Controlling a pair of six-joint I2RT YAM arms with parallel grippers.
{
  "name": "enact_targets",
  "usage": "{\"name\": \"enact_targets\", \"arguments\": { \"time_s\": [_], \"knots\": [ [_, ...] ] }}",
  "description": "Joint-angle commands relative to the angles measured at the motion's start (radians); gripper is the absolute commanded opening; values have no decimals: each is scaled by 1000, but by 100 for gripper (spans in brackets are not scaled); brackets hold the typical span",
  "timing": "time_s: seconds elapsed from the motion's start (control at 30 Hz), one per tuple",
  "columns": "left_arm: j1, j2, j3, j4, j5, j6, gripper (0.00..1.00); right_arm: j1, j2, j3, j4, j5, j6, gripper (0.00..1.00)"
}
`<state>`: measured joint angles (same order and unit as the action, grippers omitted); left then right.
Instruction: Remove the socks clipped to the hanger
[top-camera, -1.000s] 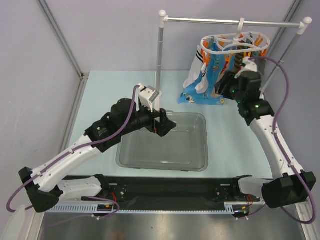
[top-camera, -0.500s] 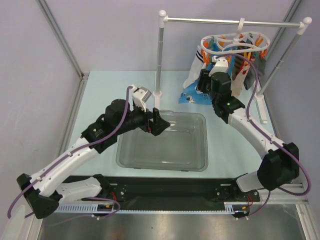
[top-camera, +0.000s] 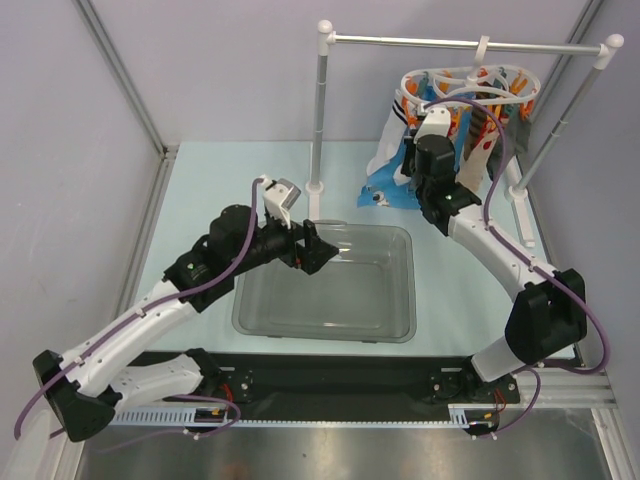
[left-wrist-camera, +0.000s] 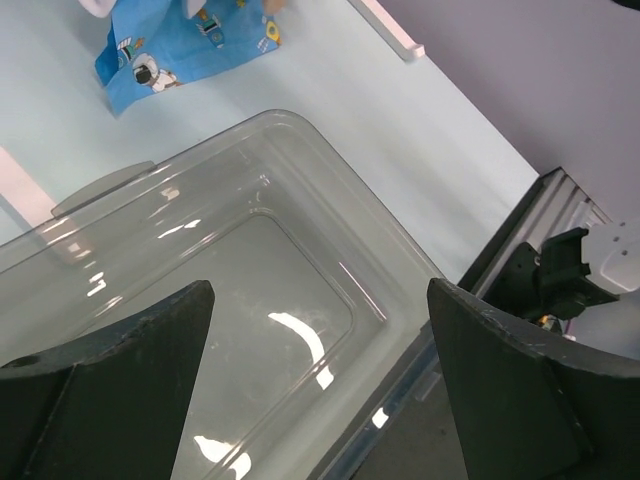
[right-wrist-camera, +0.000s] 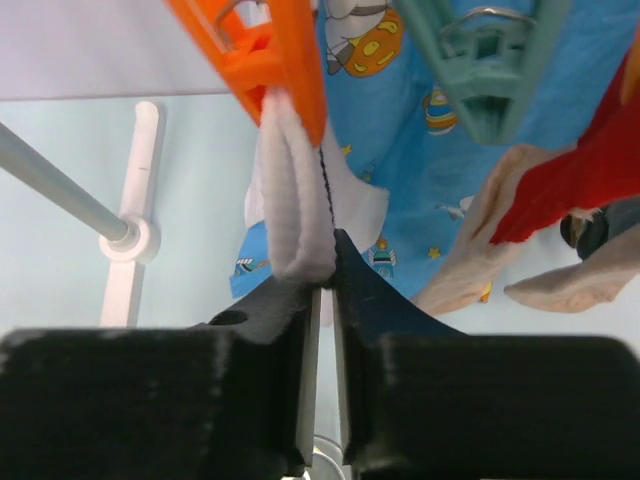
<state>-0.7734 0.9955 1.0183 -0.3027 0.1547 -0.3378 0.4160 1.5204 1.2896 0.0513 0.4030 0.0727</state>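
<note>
The right end effector (right-wrist-camera: 325, 295) is pressed almost together, and it pinches the bottom of a white sock (right-wrist-camera: 295, 220). The white sock goes straight up from this end effector to an orange peg (right-wrist-camera: 285, 50), and the peg bites the top of the sock. Behind the white sock, a bit to the right of the end effector, hangs a bright blue sock (right-wrist-camera: 400, 150) with little cartoon pictures on it. A green peg (right-wrist-camera: 490, 60) is up and to the right of the end effector. Further right is a red and beige sock (right-wrist-camera: 575, 185), which does not touch the end effector. To the left of the end effector, and apart from it, are the thin pole and white foot of the stand (right-wrist-camera: 125, 235). From the top camera, the hanger (top-camera: 465, 85) is a white ring that hangs on the stand's top bar, and the right arm reaches up just under it among the socks. The left end effector (left-wrist-camera: 315, 370) is spread wide and holds nothing. A clear tub (left-wrist-camera: 330, 170) sits right below it and in front of it on the pale counter (left-wrist-camera: 350, 90). Past the far edge of the tub, well away from the left end effector, the low end of the blue sock looks to rest on the counter. The hanger is far off to the upper right of the left end effector.
</note>
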Motion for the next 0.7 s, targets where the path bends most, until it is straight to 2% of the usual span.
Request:
{"name": "enact_targets", "arguments": {
  "time_s": [0.0, 0.1, 0.23, 0.47, 0.67],
  "knots": [
    [5, 26, -17, 95, -43, 36, 93, -8, -20, 68, -46, 13, -2, 9],
    [5, 77, -20, 175, -72, 48, 91, -13, -80, 65, -96, -62, 7, 0],
    [2, 213, 61, 237, -35, 66, 85, -25, -132, 83, -177, -147, 22, 0],
    [-15, 403, 178, 434, -15, 137, 85, -106, -207, 85, -271, -357, 124, 0],
    [-30, 518, 242, 559, 28, 197, 88, -143, -241, 83, -304, -453, 185, 0]
  ]
}}
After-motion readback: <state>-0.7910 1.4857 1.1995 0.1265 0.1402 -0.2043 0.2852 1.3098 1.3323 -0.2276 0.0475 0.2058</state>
